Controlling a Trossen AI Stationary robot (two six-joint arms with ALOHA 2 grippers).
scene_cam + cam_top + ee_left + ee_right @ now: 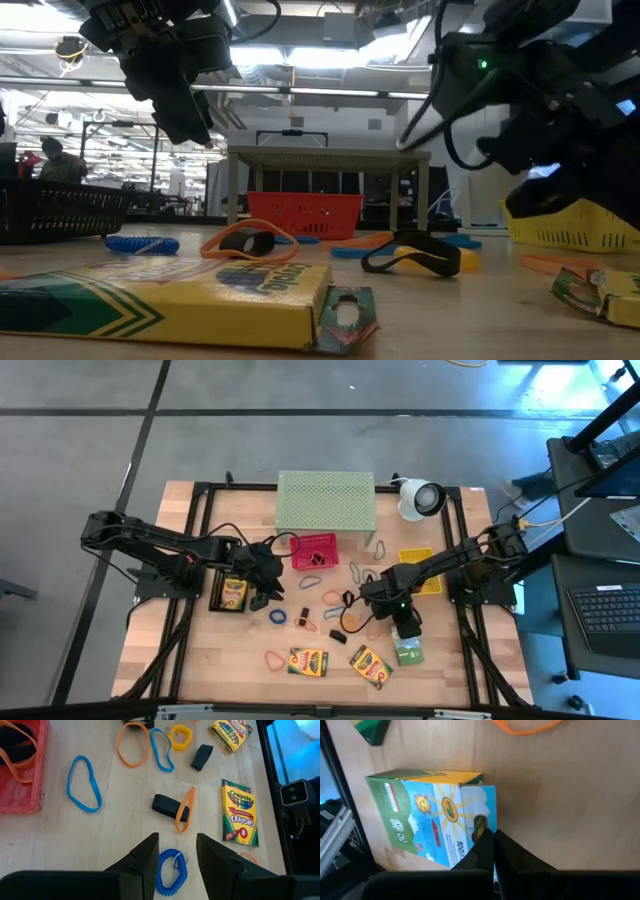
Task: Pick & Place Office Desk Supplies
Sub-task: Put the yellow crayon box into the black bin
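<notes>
My right gripper (492,845) is shut, pointing steeply down at the flap end of a crayon box (435,825). That box (408,652) lies flat, blue back up, near the table's front right. My left gripper (175,852) hangs open above a blue coil band (171,870) on the table. Two more crayon boxes (307,661) (370,666) lie at the front edge, and another rests in a black basket (232,592). Rubber bands (84,784) and dark clips (172,807) are scattered over the middle. My right gripper's shut fingertips (485,837) stand at the crayon box's flap end (479,817), coming from above at a slant. The fingers themselves hide the spot, so I cannot tell whether they touch the flap or have it between them. The box lies flat on the table.
A red basket (313,550) holding bands and a yellow basket (420,565) stand mid-table. A pale green mesh stand (325,500) and a white round lamp (420,498) are at the far edge. Black frame rails (200,540) run along the table's sides.
</notes>
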